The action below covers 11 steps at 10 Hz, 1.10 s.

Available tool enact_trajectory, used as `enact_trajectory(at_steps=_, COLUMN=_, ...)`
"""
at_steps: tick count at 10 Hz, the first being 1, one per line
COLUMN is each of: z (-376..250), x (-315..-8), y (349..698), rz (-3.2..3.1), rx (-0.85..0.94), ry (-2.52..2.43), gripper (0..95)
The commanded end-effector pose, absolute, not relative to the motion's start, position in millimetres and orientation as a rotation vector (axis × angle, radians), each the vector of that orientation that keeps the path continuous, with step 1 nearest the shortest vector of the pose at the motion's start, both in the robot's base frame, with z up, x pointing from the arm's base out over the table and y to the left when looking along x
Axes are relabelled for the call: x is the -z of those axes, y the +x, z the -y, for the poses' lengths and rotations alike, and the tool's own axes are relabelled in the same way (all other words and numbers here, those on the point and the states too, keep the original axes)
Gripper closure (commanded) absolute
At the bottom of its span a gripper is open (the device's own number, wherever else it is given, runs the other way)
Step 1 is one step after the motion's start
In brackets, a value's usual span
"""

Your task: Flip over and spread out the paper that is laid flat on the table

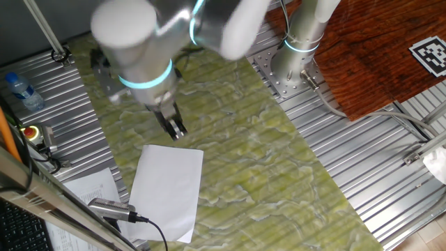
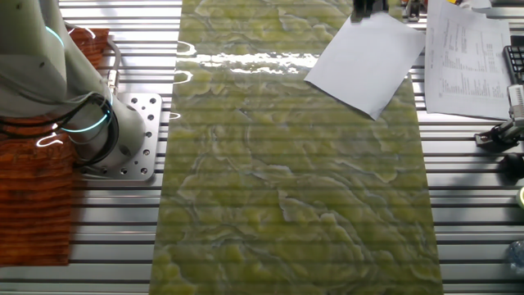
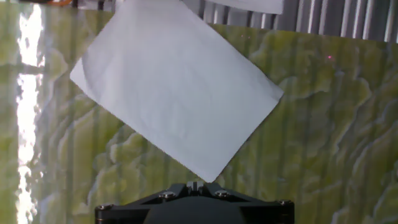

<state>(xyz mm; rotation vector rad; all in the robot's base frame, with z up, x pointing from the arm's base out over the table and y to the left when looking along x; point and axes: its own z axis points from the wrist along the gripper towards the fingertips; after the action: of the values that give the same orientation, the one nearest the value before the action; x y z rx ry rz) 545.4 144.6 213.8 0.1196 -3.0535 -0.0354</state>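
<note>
You see the paper (image 1: 167, 189) flat on the table (image 1: 265, 181), near one end — the gripper (image 1: 175, 128) hovers just beside its corner, fingers close together, holding nothing.

The arm is bent low, wrist angled downward; the gripper (image 1: 176, 128) is held with fingers pressed together.

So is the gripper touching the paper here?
Apart. In one fixed view the gripper hangs short of the paper, with a strip of green table showing between fingertips and the sheet's top edge.
</note>
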Motion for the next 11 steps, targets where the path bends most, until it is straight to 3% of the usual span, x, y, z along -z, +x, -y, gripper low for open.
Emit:
enact_trajectory(at_steps=1, z=-119.3, x=-214.7, y=552.1, rz=3.032, rx=0.055, ry=0.350, gripper=95.0)
enact_trajectory(at_steps=3, z=-103.1, x=-214.2, y=545.8, rz=3.048, rx=0.106, ry=0.352, gripper=95.0)
enact_trajectory(at_steps=11, z=-75.3, x=-201.1, y=506.7, rz=3.124, rx=-0.001, ry=0.247, gripper=95.0)
